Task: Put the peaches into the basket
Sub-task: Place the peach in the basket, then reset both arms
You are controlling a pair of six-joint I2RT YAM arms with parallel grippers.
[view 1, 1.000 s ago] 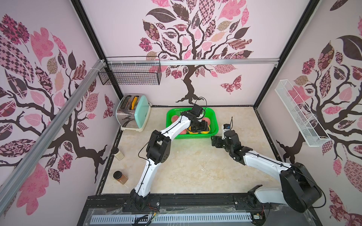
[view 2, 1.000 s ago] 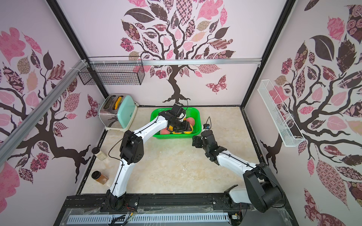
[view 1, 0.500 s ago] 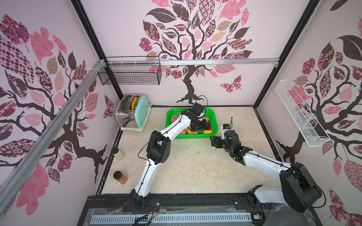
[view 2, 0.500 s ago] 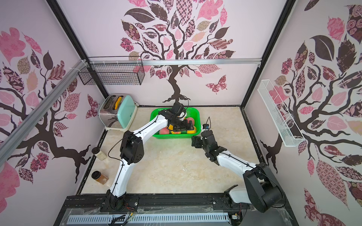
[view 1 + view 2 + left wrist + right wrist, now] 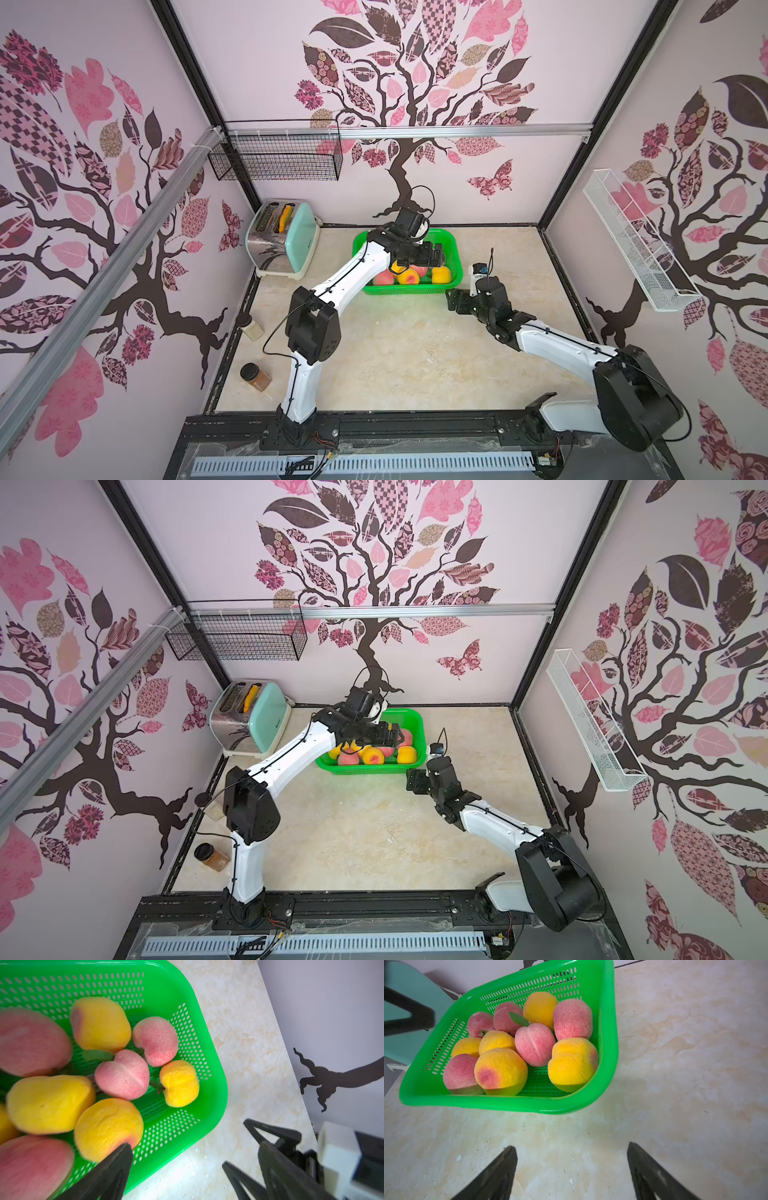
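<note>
Lifting the wide-open, empty left gripper (image 5: 437,255) straight above the basket (image 5: 407,289) should spare the peaches (image 5: 409,276); the right gripper (image 5: 572,1147), likewise open, hovers beside it.

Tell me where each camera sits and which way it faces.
Top views: high over the base rail, looking down at the table, basket, left arm, right arm.
Left wrist: over the basket, looking down at the peaches; left end effector open, right end effector beyond.
Right wrist: low over the table, facing the basket; right end effector open.
All share basket and peaches.

Peaches (image 5: 372,756) in green basket (image 5: 362,770)
</note>
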